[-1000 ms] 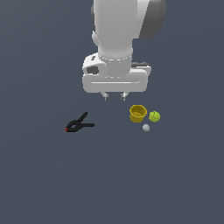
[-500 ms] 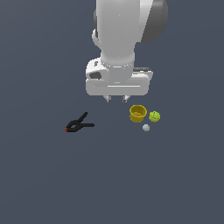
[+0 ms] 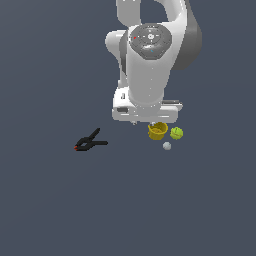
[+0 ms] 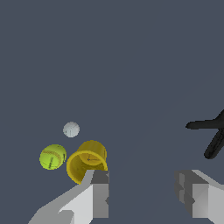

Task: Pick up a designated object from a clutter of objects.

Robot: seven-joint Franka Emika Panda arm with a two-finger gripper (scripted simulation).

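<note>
Exterior view puts the white robot arm's hand (image 3: pixel 146 122) low over the dark grey surface (image 3: pixel 50 200), with the small mustard-yellow tapered cup with a rimmed mouth (image 3: pixel 157 130) peeking out just below its bulky body, resting on the surface and not yet gripped. Just beside the cup, toward the exterior view's right, lies the yellow-green ball (image 3: pixel 176 133), and near both sits the tiny pale grey ball (image 3: pixel 167 146); the black spring clamp with a red tip (image 3: pixel 90 142) lies well apart, toward the exterior view's left. As I judge it, the task is only at the approach: nothing is lifted, and the closing of the fingers and the lift are all left to do. From this camera the arm's own body hides all but the fingertips, so I cannot tell there how the hand stands. Wrist view settles that: the two pale fingers (image 4: pixel 99 192) are spread wide apart with nothing between them, and the cup (image 4: pixel 86 163) sits upright with its open mouth showing, beside one finger and outside the gap, not between them. That suggests the hand needs to shift sideways over the cup before it closes. The wrist view also shows the yellow-green ball (image 4: pixel 53 156) close to touching the cup, the grey ball (image 4: pixel 71 129) apart, and only part of the clamp (image 4: pixel 210 134) at the frame's edge.
</note>
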